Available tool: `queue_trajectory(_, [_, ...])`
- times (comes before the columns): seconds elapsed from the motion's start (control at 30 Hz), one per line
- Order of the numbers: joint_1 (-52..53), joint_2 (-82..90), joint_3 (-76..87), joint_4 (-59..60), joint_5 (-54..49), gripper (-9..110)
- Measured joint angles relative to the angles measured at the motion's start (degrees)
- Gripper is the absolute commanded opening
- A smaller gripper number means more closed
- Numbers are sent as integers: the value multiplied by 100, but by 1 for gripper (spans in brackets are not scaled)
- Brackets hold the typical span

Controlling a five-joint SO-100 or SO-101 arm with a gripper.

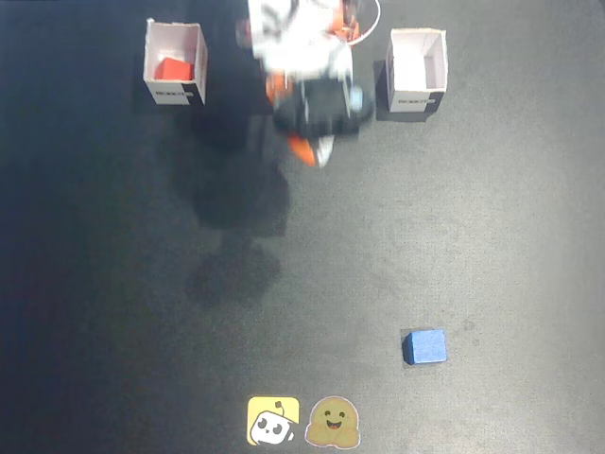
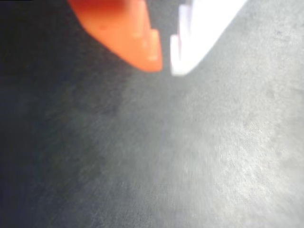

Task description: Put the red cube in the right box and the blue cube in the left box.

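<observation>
Red shows first, at the far left of the fixed view: the red cube (image 1: pixel 172 69) already sits inside the box (image 1: pixel 175 64) on that side, against its near wall. Taking the arm (image 1: pixel 307 71) at top centre as my landmark, that filled box stands just to its left, the empty box (image 1: pixel 416 74) just to its right, and the blue cube (image 1: pixel 424 346) lies well below and to the right of it, alone on the dark table (image 1: pixel 113 284). Two small stickers (image 1: pixel 304 422) sit at the bottom edge, below the arm and left of the blue cube.

The gripper (image 1: pixel 312 149) hangs close under the arm's body, its orange and white fingertips nearly pressed together with only a thin slit between them in the wrist view (image 2: pixel 166 64), pinching nothing.

The step in hand, I judge, is fetching the blue cube. To do it well the arm needs a long reach outward, the fingers spread before the descent, squared to two flat faces, and closed low on the cube so it cannot twist.

Much is hard to read: the arm is motion-blurred and cut off by the top edge, the wrist view is soft and shows only bare table, neither cube nor box, and the boxes' black print is illegible.
</observation>
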Motion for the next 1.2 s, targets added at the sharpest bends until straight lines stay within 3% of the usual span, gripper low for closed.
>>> queue_trajectory(0.5, [-1178,-2733,-1213,-1591,765,2])
queue_trajectory(1.2, [-1881,-4808,-2452,-2303,1354,13])
